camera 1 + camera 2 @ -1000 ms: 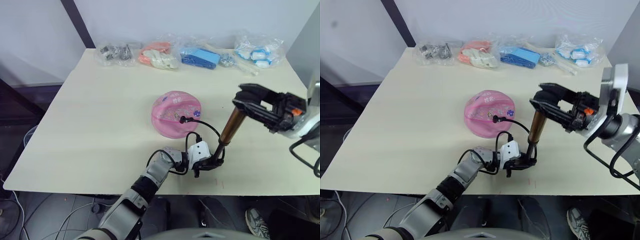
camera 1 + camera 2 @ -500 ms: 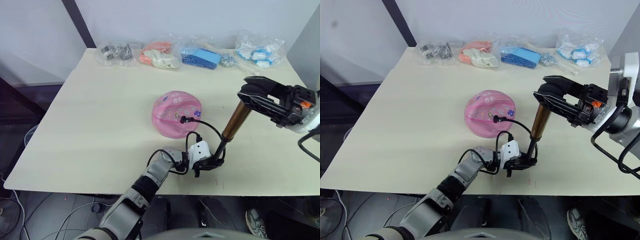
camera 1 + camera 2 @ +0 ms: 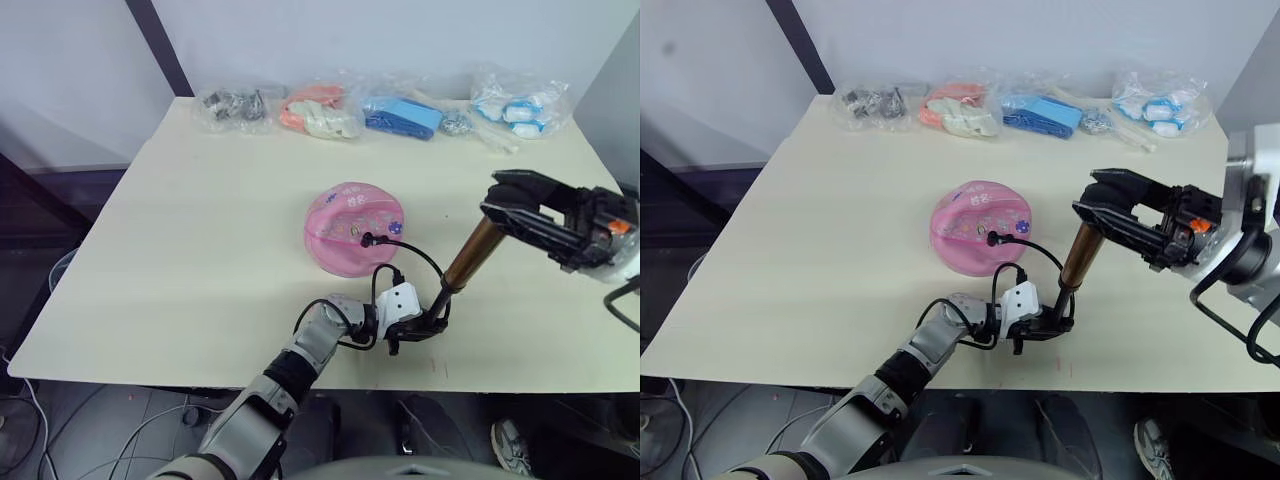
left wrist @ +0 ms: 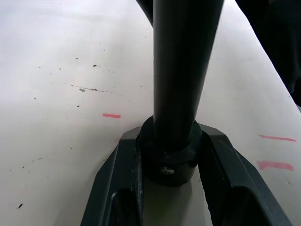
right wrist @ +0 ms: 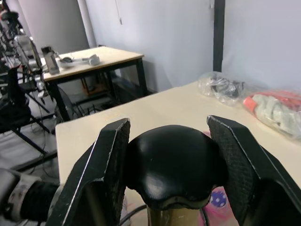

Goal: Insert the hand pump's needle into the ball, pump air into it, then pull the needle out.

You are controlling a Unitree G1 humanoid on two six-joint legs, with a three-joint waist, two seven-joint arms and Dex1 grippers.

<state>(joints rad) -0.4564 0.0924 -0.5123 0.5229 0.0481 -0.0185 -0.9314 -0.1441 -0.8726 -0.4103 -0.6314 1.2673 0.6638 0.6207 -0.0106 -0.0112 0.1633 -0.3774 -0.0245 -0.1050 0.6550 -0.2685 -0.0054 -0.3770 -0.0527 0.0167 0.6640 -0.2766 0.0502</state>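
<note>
two grippers steady the hand pump [image 3: 470,256], which stands tilted near the front edge of the table [image 3: 200,230]. left gripper [image 3: 420,330] is clamped on the pump's black base; right gripper [image 3: 520,205] is closed over the black handle at the top, a finger [image 5: 110,172] on each side. thin black hose [image 3: 405,255] loops from the base to the needle [image 3: 366,239], seated in the pink ball [image 3: 352,226], which lies mid-table just behind the pump. bagged items [image 3: 380,105] line the far edge.

You'll see the right gripper [image 3: 512,196] has barely moved the pump's top [image 5: 175,167], leaving its tilt about the same.
</note>
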